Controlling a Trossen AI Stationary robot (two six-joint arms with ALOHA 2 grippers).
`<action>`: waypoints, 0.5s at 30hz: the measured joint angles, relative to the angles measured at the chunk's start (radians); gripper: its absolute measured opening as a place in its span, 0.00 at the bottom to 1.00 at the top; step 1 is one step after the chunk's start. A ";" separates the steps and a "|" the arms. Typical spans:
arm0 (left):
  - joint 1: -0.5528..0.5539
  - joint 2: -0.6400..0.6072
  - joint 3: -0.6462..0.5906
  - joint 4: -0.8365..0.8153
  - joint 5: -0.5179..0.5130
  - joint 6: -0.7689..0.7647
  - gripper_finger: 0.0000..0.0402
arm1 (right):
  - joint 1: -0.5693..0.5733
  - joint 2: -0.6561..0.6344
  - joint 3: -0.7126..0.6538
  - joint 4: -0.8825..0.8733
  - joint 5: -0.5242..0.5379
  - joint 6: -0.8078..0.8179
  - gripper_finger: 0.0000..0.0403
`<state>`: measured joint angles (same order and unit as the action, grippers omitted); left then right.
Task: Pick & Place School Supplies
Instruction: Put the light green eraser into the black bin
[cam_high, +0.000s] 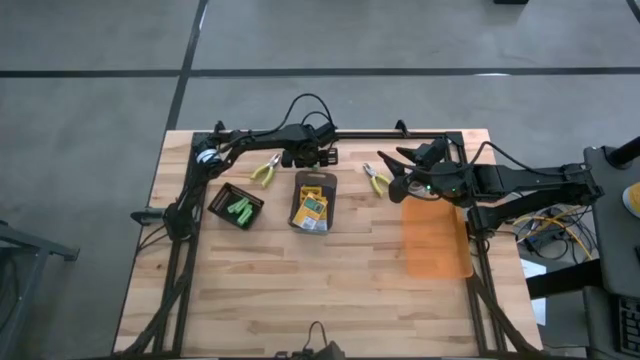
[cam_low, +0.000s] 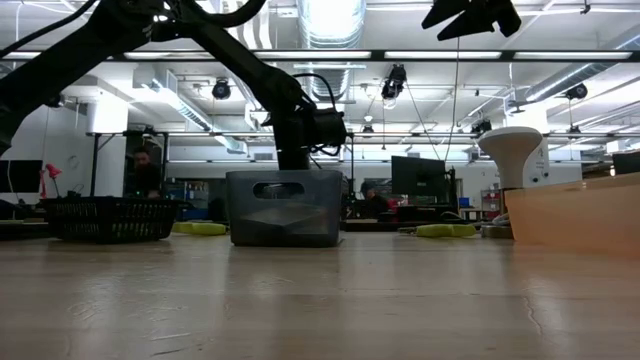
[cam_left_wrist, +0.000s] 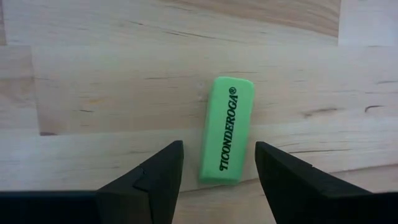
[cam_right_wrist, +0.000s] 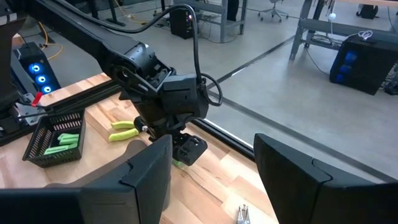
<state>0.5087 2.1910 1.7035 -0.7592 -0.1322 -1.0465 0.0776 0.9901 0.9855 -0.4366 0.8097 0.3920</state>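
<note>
A short bright-green stick printed "TICONDEROGA" (cam_left_wrist: 226, 130) lies flat on the wooden table. My left gripper (cam_left_wrist: 219, 149) is open and points down over it, one finger on each side of its near end, with a gap on both sides. In the high view this gripper (cam_high: 305, 160) stands at the table's far edge and hides the stick. Two pliers with yellow-green handles (cam_high: 265, 172) (cam_high: 378, 180) lie on the table. Crayon boxes (cam_high: 312, 207) lie in a grey bin (cam_high: 313, 182). My right gripper (cam_right_wrist: 214, 149) hangs open above the right pliers.
A black mesh basket (cam_high: 235, 205) with more green sticks (cam_right_wrist: 62, 140) stands left of the grey bin (cam_low: 283, 208). An orange tray (cam_high: 435, 240) lies at the right edge. The near half of the table (cam_high: 320, 300) is bare wood.
</note>
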 joint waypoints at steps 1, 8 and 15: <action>0.000 0.000 0.000 0.000 0.000 0.000 0.52 | 0.000 0.000 0.000 0.000 0.000 0.000 0.56; -0.002 0.001 0.002 -0.006 0.000 0.018 0.52 | 0.000 0.000 0.000 0.000 0.000 0.000 0.56; -0.003 0.005 0.053 -0.101 -0.055 0.038 0.52 | 0.000 0.000 0.000 0.000 0.000 0.000 0.56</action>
<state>0.5060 2.1963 1.7562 -0.8602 -0.1873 -1.0090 0.0780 0.9900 0.9855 -0.4366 0.8093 0.3920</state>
